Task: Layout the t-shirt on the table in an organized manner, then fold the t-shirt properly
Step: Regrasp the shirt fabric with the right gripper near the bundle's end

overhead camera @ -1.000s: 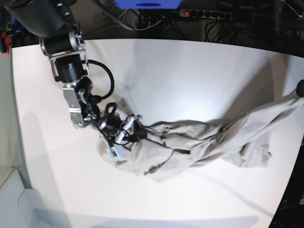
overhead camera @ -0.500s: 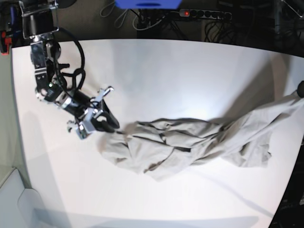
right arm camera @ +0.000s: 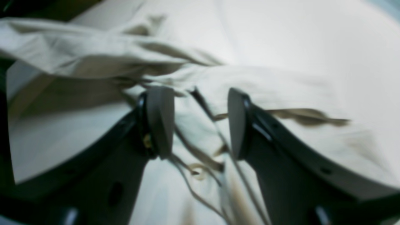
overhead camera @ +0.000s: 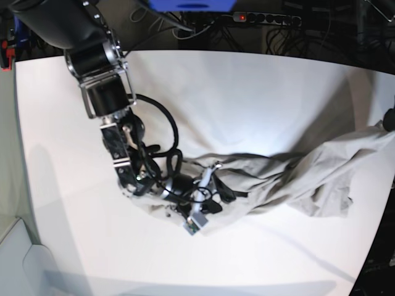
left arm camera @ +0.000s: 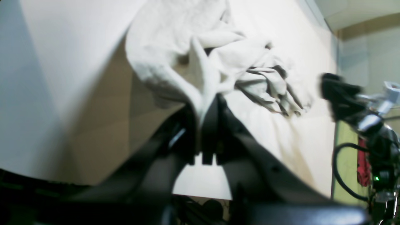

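The light beige t-shirt (overhead camera: 278, 179) lies bunched in a long twisted strip across the white table (overhead camera: 247, 98). Its right end rises off the table toward my left gripper (left arm camera: 207, 125), which is shut on a fold of the cloth. In the base view that gripper (overhead camera: 389, 118) only just shows at the right edge. My right gripper (right arm camera: 198, 125) hovers over the shirt's crumpled left part (right arm camera: 281, 93). It is open, with folds of cloth lying below the gap between its fingers (right arm camera: 159, 122). In the base view it (overhead camera: 222, 198) is held well above the shirt's left end.
The right arm's black cables (overhead camera: 157, 132) loop above the shirt's left end. A power strip (overhead camera: 265, 18) and wires lie beyond the table's curved far edge. The shirt's right end hangs near the table's right edge (overhead camera: 376, 246).
My right arm swung out to the left off the shirt, then came back over its left end, higher and further right than before, with jaws wider. The left gripper kept its hold in place.
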